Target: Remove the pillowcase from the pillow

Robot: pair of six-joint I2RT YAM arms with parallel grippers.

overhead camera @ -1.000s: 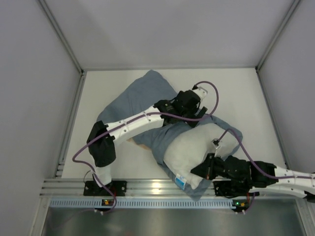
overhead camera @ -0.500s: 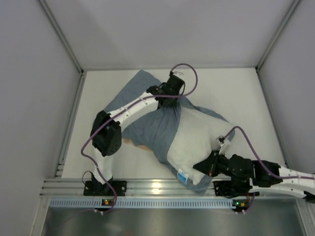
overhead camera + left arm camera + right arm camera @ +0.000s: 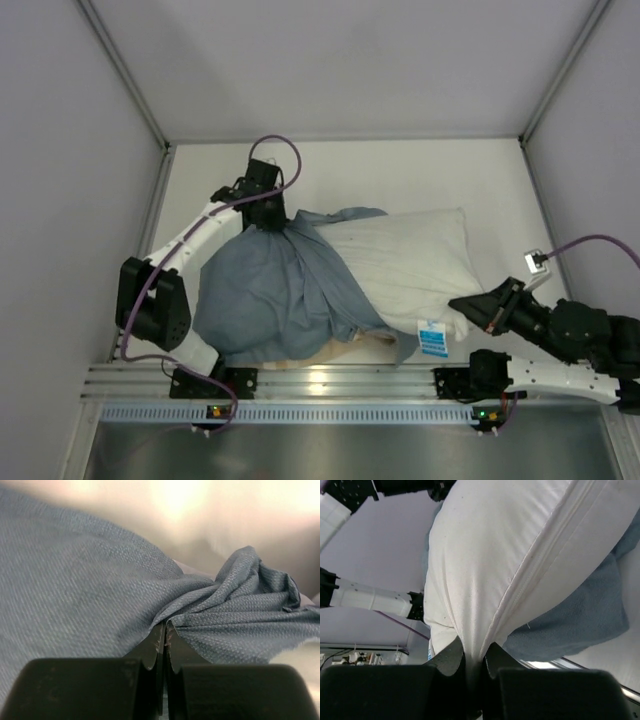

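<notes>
The blue-grey pillowcase (image 3: 265, 295) lies bunched over the left half of the table and still wraps the left end of the white pillow (image 3: 400, 255). My left gripper (image 3: 268, 222) is at the cloth's far top corner, shut on a gathered fold of the pillowcase (image 3: 225, 605); its fingertips (image 3: 165, 626) are pressed together on the fabric. My right gripper (image 3: 463, 303) is at the pillow's near right corner, shut on a pinch of the pillow's (image 3: 485, 555) white fabric beside its seam. A small blue label (image 3: 432, 338) hangs at that end. Pillowcase cloth (image 3: 580, 620) shows under the pillow.
An aluminium rail (image 3: 320, 380) runs along the near edge between the arm bases. Grey enclosure walls (image 3: 80, 200) close in the left, right and back sides. A tan patch (image 3: 335, 350) shows under the cloth's near edge. A purple cable (image 3: 285, 160) loops above the left wrist.
The left gripper shut on the pillowcase and pulled it left, baring most of the pillow. The right gripper, still holding the pillow, moved right, and the pillow now lies across the table.
</notes>
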